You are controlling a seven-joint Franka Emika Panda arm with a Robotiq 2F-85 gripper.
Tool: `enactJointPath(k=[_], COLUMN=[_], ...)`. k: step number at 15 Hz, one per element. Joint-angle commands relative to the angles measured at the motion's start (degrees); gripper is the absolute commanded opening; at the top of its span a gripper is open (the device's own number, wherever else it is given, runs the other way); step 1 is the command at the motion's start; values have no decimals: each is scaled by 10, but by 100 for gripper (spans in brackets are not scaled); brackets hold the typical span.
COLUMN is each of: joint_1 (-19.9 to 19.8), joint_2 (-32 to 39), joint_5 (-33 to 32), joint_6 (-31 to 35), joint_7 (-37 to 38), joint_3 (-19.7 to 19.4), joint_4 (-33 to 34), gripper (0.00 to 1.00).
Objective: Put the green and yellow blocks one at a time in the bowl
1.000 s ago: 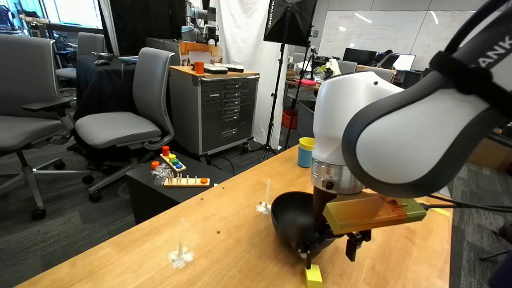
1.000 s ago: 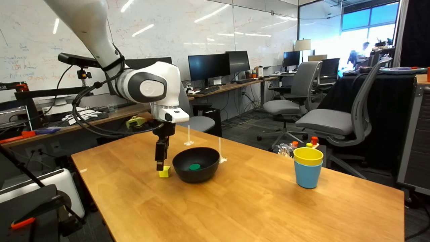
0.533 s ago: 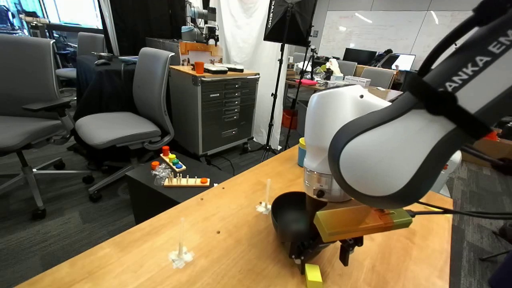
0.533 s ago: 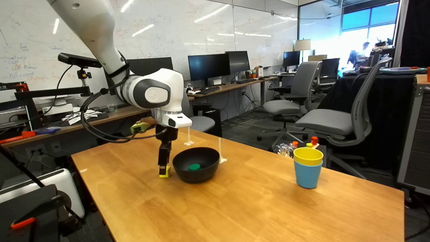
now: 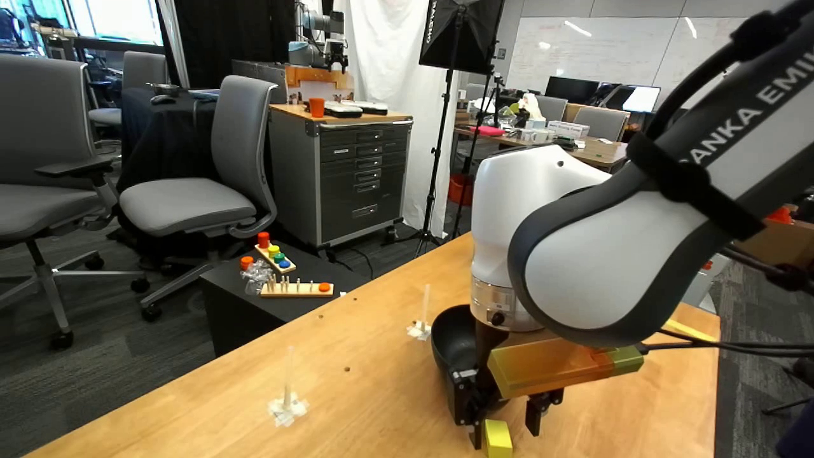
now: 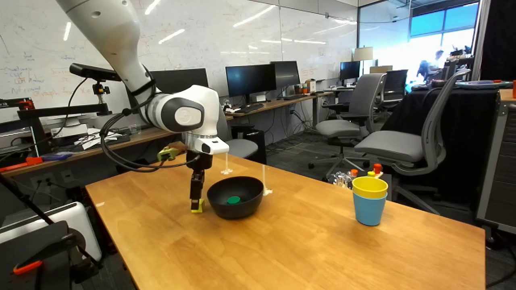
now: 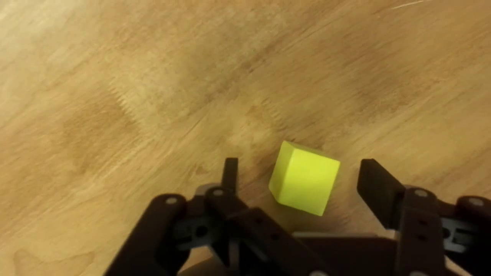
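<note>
We see the gripper (image 5: pixel 505 440) lowered, its fingers (image 5: pixel 475 437) now on either side of the yellow block (image 5: pixel 498 440).

Over the last second it has dropped in both exterior views. In an exterior view we see the tips nearer and farther left: one finger overlapped the block's far edge before and now stands just left of it, the other to its right. The arm (image 5: pixel 591 273) has come left with it, covering more of the black bowl (image 5: pixel 453 337) and taking the yellow-and-blue cup (image 6: pixel 370 207) out of that view, while we now get more of the far desk (image 5: pixel 599 152) and of a yellow strip (image 5: pixel 685 329) on the right.
</note>
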Motion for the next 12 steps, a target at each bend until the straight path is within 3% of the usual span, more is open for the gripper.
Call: enactJointPath(k=[1, 6, 12], joint_1=[10, 11, 8], joint_2=[1, 1, 0], joint_5=[-4, -3, -1], joint_6=[-17, -24, -18], joint_7=[-2, -7, -18], joint_3=[-2, -1, 3], joint_4=[15, 16, 15], gripper=[49, 11, 8])
